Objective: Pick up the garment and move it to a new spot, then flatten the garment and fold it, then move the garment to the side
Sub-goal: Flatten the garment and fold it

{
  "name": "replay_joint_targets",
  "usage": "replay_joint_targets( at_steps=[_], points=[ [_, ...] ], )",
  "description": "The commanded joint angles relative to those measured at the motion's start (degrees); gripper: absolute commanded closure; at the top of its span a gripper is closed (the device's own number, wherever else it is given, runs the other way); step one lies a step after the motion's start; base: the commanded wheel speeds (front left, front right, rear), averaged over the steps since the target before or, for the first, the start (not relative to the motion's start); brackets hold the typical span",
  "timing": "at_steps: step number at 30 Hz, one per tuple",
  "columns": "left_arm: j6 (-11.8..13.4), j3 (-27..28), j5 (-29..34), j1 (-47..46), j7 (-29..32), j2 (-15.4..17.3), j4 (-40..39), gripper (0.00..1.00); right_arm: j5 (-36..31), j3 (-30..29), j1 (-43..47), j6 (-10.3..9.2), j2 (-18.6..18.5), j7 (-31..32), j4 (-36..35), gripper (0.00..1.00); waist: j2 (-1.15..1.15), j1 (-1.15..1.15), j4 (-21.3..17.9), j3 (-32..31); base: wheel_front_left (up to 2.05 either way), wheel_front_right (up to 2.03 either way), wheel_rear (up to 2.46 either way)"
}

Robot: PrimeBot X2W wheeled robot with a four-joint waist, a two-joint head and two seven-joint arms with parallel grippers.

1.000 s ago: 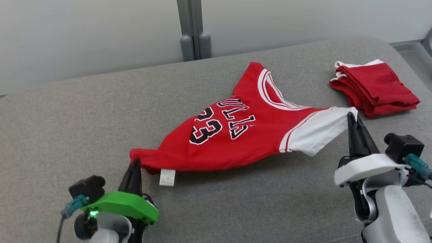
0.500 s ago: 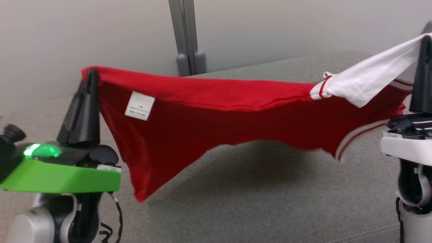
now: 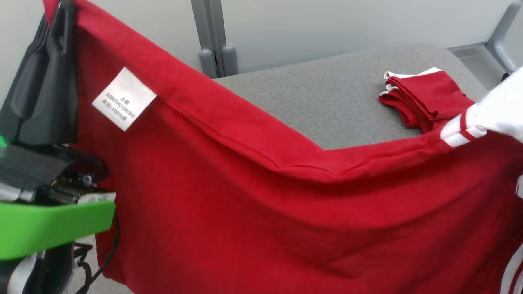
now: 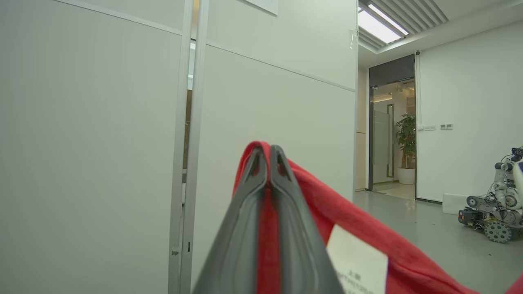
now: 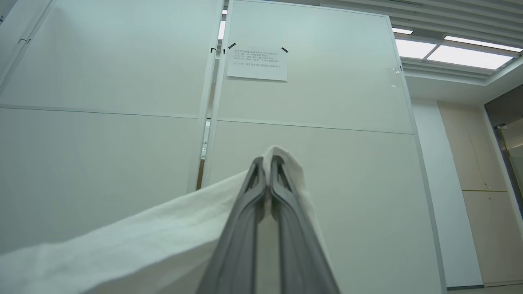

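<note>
The garment [image 3: 253, 196], a red jersey with a white sleeve [image 3: 498, 110] and a white care label [image 3: 124, 99], hangs stretched in the air in front of the head camera, above the grey table [image 3: 327, 102]. My left gripper [image 3: 61, 8] is raised at the upper left, shut on the jersey's red hem corner; the left wrist view shows red cloth [image 4: 327, 204] pinched at the left gripper's [image 4: 268, 149] tips. In the right wrist view my right gripper [image 5: 267, 160] is shut on the white sleeve [image 5: 143, 249], pointing up at a wall panel.
A folded red and white garment pile [image 3: 425, 98] lies at the table's far right. Grey partition posts [image 3: 212, 36] and pale wall panels stand behind the table. Another wheeled robot [image 4: 496, 196] stands on the floor to the far right in the left wrist view.
Both grippers have lifted the jersey from the table up high and toward the camera. It now hangs spread between them. The head view has also shifted.
</note>
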Motion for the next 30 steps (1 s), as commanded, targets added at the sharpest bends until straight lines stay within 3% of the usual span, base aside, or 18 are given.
replay_joint_targets(
  at_steps=[1,7,12,17,21,26,30],
  points=[
    [0.3,-0.1,-0.2,-1.6,0.6,0.4,1.4,1.0,1.1,0.5,-1.2,-0.1,0.0,0.7,1.3,1.0,0.0,0.0,0.0,3.9,0.0,0.0,0.0],
    [-1.9,-1.1,0.4,-9.9,2.1,1.5,14.7,1.0,6.3,5.2,-9.7,-0.07,0.3,0.8,13.8,1.0,0.0,0.0,0.8,11.9,0.0,0.0,0.0],
    [-3.0,-2.0,4.2,-27.3,2.8,1.7,33.9,1.0,4.4,10.4,-27.7,-0.06,-0.6,-1.8,29.6,1.0,0.0,0.0,0.7,18.5,0.0,0.0,0.0],
    [-3.5,-3.0,10.4,-45.3,-2.0,2.5,54.0,1.0,0.4,11.2,-48.9,-0.07,1.6,-10.2,51.2,1.0,0.0,0.0,-2.0,22.7,0.0,0.0,0.0],
    [-3.7,-4.0,14.2,-55.4,-9.0,1.5,64.8,1.0,-0.9,10.9,-61.3,-0.07,2.2,-15.2,64.0,1.0,0.0,0.0,-3.1,26.6,0.0,0.0,0.0],
    [-6.0,-5.3,15.2,-59.8,-17.2,-0.1,74.5,1.0,2.6,13.9,-66.7,-0.08,2.2,-16.9,72.3,1.0,0.0,0.0,-2.7,32.7,0.0,0.0,0.0],
    [-7.7,-5.6,14.5,-58.0,-22.5,-1.2,81.4,1.0,4.3,15.7,-63.3,-0.07,2.2,-16.9,72.6,1.0,0.0,0.0,-2.1,37.0,0.0,0.0,0.0]
  ],
)
